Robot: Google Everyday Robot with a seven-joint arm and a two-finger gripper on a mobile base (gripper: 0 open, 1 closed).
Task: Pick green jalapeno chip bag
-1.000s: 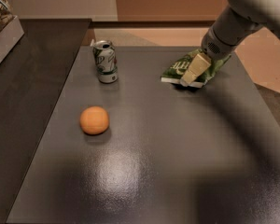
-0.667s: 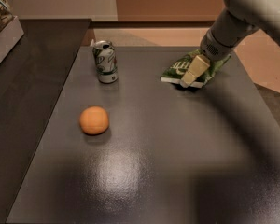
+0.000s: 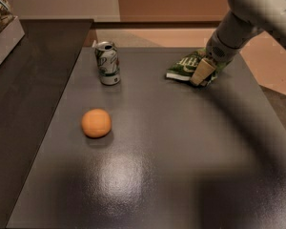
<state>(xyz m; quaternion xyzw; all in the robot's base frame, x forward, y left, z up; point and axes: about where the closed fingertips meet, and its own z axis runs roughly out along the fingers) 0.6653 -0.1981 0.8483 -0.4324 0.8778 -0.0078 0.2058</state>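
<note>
Bag [image 3: 182,66] lies flat at the far right of the dark table [image 3: 157,185], well apart from the can [image 3: 107,63], which stands upright at the far left. The gripper [image 3: 200,77] is down at the bag's right end, seemingly touching it, with the pale arm [image 3: 250,11] reaching in from the upper right corner. Whether the gripper is wide, narrow or holding the bag, I cannot tell from this angle. An orange [image 3: 96,123] sits nearer, in front of the can and apart from it.
</note>
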